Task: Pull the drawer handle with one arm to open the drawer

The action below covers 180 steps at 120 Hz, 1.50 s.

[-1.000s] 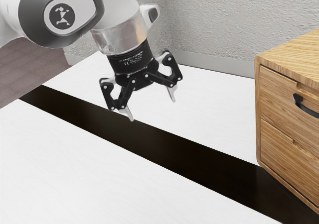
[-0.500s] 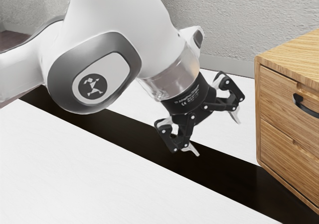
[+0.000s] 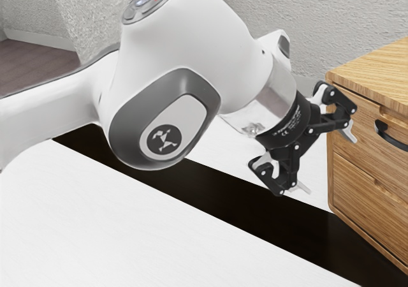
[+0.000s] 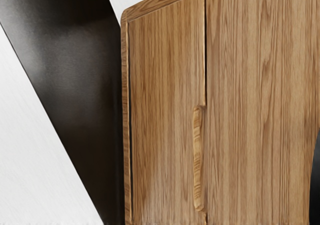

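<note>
1. Gripper (image 3: 328,162) stands wide open and empty, and is further toward the exterior view's right than half a second ago, now just beside the cabinet (image 3: 357,76).
2. Drawer handle (image 3: 389,136) is untouched, and the drawer (image 3: 360,124) sits flush, unchanged.

We see a white table (image 3: 95,236) crossed by a broad black stripe (image 3: 210,191). The stripe runs on a slant from the exterior view's left toward its lower right, with white surface on both sides. Behind the table stands a rough, grey, stippled wall (image 3: 357,13). A pale skirting board (image 3: 38,39) lines the wall's foot at the exterior view's upper left, above a dull brown floor (image 3: 32,67). In the wrist view we find the black stripe (image 4: 65,60) faintly glossy. The white table (image 4: 30,160) lies along one edge of it, and a small white patch shows past the other.
</note>
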Each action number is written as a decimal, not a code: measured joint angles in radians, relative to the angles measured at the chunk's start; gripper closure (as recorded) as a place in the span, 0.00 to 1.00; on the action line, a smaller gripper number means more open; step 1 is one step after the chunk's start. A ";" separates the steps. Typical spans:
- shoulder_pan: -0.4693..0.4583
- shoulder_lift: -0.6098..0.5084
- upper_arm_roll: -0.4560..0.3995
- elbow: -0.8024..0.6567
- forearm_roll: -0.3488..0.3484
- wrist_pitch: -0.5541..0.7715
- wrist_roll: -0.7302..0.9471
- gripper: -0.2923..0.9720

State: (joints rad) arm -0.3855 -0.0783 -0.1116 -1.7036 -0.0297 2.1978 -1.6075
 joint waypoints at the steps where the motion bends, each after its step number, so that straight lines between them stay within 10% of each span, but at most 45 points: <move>1: -0.001 0.001 -0.001 0.000 0.000 0.002 -0.001 0.23; 180: 0.008 0.200 -0.019 0.154 0.025 0.117 -0.021 0.23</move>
State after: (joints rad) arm -0.3771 0.1219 -0.1304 -1.5495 -0.0046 2.3143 -1.6286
